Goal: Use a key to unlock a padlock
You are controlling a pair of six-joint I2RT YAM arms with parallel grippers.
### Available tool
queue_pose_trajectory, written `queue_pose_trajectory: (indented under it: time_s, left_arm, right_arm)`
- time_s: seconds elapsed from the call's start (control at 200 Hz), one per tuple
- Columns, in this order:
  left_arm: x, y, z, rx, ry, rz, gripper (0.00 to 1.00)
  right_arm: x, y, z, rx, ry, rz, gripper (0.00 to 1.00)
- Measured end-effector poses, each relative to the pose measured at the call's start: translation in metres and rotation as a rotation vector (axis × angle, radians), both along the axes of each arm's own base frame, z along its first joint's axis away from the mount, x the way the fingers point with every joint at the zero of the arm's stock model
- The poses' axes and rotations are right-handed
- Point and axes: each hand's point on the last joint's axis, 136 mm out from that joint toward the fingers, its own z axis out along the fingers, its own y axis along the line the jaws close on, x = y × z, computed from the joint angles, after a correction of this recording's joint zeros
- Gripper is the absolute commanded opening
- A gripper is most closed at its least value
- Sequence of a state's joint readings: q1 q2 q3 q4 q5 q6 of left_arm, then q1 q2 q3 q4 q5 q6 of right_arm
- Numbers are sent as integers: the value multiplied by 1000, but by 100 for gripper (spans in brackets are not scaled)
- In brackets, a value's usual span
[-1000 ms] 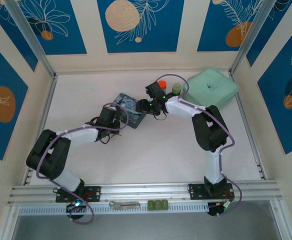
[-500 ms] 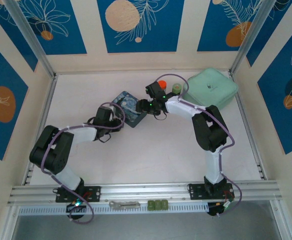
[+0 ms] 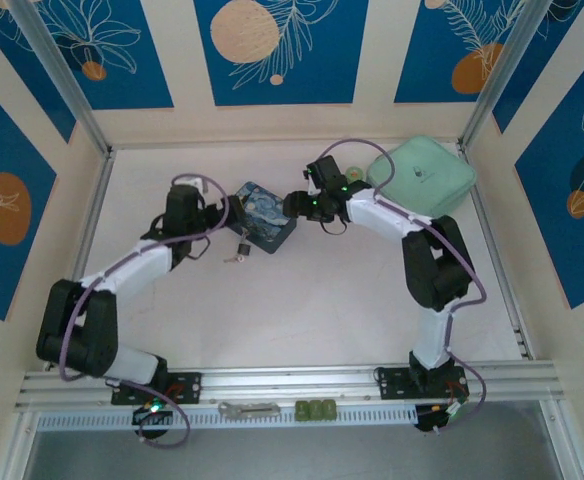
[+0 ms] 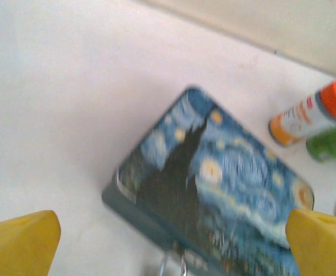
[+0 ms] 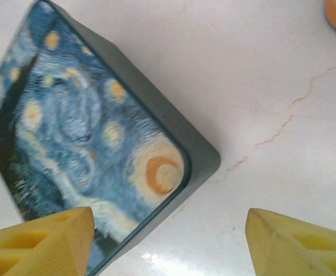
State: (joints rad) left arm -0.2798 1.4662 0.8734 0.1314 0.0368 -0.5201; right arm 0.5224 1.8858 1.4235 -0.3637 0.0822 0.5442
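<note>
Two grippers close in on the blue starry box, which sits toward the far edge of the table, about mid-width. The left gripper comes at it from the left with its yellow fingers spread wide and nothing between them. From the right, the right gripper hangs over the box's corner, jaws apart and gripping nothing too. The padlock hangs at the box's near-left edge, seemingly from its clasp, apart from both grippers. A pale sliver touches its near end, and that looks like the key, though it's too small to tell whether it's in the lock. An orange-capped bottle lies beyond the box.
</note>
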Motion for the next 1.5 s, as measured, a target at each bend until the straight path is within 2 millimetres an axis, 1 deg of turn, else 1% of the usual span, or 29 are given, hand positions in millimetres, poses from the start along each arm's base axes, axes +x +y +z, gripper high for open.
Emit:
queue_pose_trajectory:
  time_s: [0.02,0.09,0.135,0.16,0.205,0.265,0.33,0.38,0.425,0.525,0.595,0.695,0.76,0.895,0.975,1.02,1.095,1.215,1.285,1.375,1.46,1.5]
  left_arm:
    - [8,0,4,-4,-10,-1,100]
    - [34,0,4,-22,-15,-6,100]
    - [52,-2,-2,-33,-7,-15,100]
    - [60,-4,-5,-38,-5,-21,100]
    - [73,-7,-15,-43,11,-36,100]
    - [83,-12,-29,-55,36,-55,100]
    - [85,-18,-43,-75,70,-76,100]
    - [84,-22,-54,-94,98,-91,100]
    - [82,-25,-59,-113,115,-98,100]
    - [73,-31,-66,-153,137,-110,100]
    - [61,-35,-73,-190,161,-108,100]
    - [37,-45,-79,-229,197,-101,100]
    - [19,-60,-77,-250,212,-112,100]
    - [-21,-103,-67,-291,221,-169,100]
    - [-41,-124,-61,-319,225,-198,100]
    - [-48,-131,-58,-333,228,-206,100]
    - [-50,-130,-55,-345,222,-187,100]
    - [-46,-115,-47,-337,192,-128,100]
    - [-40,-105,-41,-335,167,-96,100]
    - [-32,-93,-35,-336,145,-62,100]
    - [-28,-84,-35,-334,137,-36,100]
    - [-29,-80,-37,-331,138,-27,100]
  right_arm:
    - [-3,0,3,1,-5,5,71]
    - [-14,-1,11,2,-18,22,71]
    - [-23,-1,13,0,-19,34,71]
    - [-28,0,13,-3,-17,43,71]
    - [-38,1,11,-11,-10,56,71]
    - [-52,3,7,-24,7,75,71]
    - [-64,4,2,-40,25,90,71]
    - [-73,4,-3,-53,41,101,71]
    - [-79,2,-7,-64,55,103,71]
    - [-84,-5,-10,-84,72,95,71]
    - [-85,-8,-9,-95,74,88,71]
    - [-85,-10,-8,-104,70,83,71]
    - [-87,-10,-7,-112,67,84,71]
    - [-99,-5,-8,-152,67,95,71]
    - [-109,0,-11,-188,65,96,71]
    - [-114,3,-12,-202,66,93,71]
    - [-121,6,-14,-212,77,74,70]
    - [-126,11,-14,-181,107,2,69]
    - [-124,13,-18,-169,121,-41,69]
    - [-122,15,-27,-165,138,-86,69]
    - [-121,16,-34,-170,159,-120,70]
    - [-115,21,-36,-176,163,-146,71]
